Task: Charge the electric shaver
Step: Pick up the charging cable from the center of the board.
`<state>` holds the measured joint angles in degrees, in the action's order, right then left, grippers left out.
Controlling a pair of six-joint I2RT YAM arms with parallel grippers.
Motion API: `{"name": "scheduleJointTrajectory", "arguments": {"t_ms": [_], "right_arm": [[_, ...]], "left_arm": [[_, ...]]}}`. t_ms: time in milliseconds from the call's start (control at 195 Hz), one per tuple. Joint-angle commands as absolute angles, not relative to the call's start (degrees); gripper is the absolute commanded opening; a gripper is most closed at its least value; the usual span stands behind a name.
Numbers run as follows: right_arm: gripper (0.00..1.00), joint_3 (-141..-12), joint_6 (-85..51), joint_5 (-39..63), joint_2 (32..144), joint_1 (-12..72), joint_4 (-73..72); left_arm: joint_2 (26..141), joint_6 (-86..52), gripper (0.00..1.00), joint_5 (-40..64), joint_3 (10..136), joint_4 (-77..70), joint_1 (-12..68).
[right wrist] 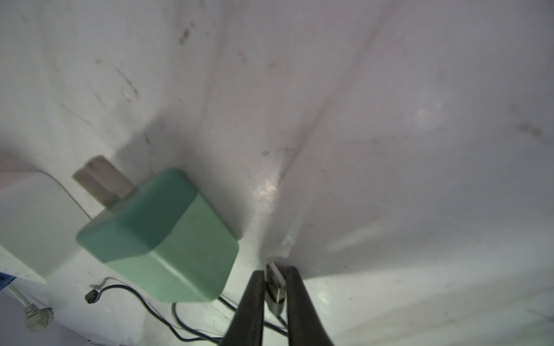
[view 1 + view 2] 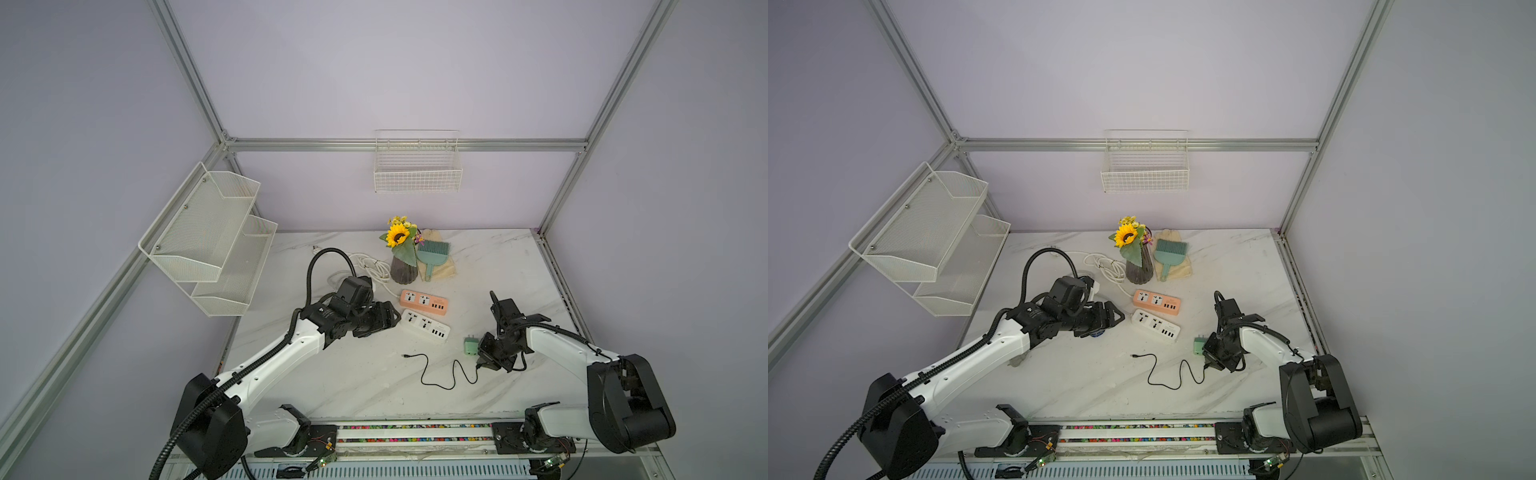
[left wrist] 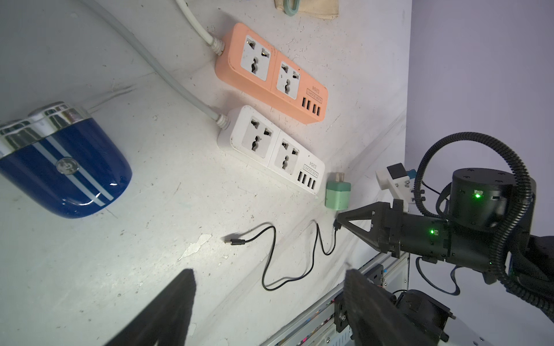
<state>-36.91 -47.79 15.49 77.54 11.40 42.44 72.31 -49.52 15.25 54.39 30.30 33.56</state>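
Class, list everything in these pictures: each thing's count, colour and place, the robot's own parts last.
electric shaver: one, dark blue, silver head, on the table by the left gripper.
orange power strip: one, orange, mid-table.
white power strip: one, white, beside the orange.
cords: two, whitish, behind the strips.
plug adapter: one, mint green, at the white strip's end.
cable: one, black, looped on the table.
vase: one, dark, with sunflower, table's back.
brush with dustpan: one, teal, on beige cloth beside the vase.
wire basket: one, white, back wall.
mesh shelf: one, white, two-tier, left wall.
left gripper: one, black, open.
right gripper: one, black, shut on the cable's end.
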Motion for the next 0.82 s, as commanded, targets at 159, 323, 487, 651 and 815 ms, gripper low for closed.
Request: {"name": "scheduleJointTrajectory", "arguments": {"t_ms": [159,323,487,651,815], "right_arm": [[0.00,-39.4,-51.8,14.6,71.3,11.2,44.9],[0.00,-44.3,-64.1,20.1,59.3,11.2,43.8],[0.00,-43.3,-81.2,24.5,55.9,11.5,20.5],[0.00,-47.8,-89.5,22.4,62.2,14.2,4.3],[0.00,-52.9,-91.2,18.9,66.5,18.7,0.5]], "left_arm": [[71.4,-51.2,0.78,16.6,55.8,27.4,34.3],[69.6,-61.6,0.77,17.8,57.1,22.6,34.5],[69.5,-72.2,0.76,15.8,60.3,13.7,34.4],[74.9,-86.6,0.78,19.0,62.2,0.6,34.6],[78.8,-97.2,0.78,17.9,61.0,-10.0,37.2]]}}
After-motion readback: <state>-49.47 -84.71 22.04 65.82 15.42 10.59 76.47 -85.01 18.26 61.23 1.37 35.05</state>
